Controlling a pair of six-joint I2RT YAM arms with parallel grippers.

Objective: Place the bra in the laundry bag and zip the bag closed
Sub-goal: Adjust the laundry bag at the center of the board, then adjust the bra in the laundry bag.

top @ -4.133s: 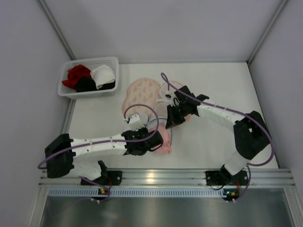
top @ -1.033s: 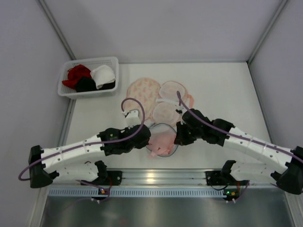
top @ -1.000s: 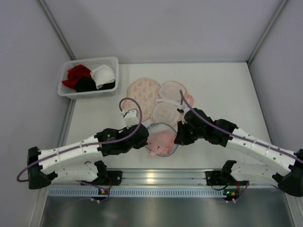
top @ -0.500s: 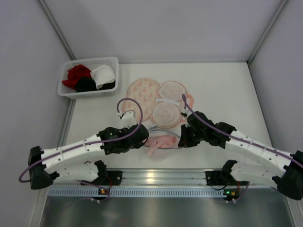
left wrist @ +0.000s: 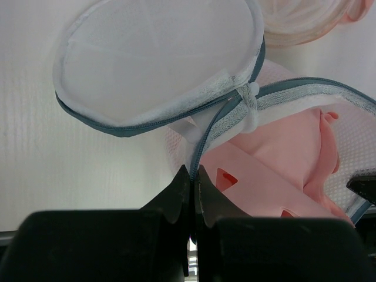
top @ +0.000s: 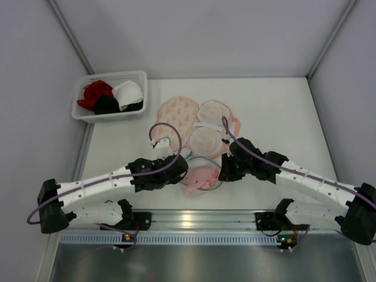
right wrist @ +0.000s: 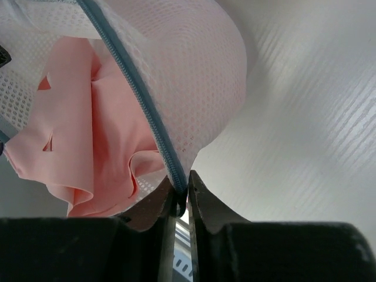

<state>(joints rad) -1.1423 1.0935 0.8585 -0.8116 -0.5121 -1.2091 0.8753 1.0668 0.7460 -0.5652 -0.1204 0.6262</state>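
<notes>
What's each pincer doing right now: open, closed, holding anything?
The left pincer: closed, pinching the laundry bag at its zip rim.
The right pincer: closed, pinching the zip rim on the bag's other side.

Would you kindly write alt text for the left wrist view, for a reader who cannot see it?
The left gripper pinches the grey-blue zip rim of the laundry bag, whose white mesh lid stands open; the pale pink bra lies inside.

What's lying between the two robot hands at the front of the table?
The pink bra, inside the open laundry bag. The left fingers and right fingers pinch the bag's zip rim on either side of it; the top view shows this.
</notes>
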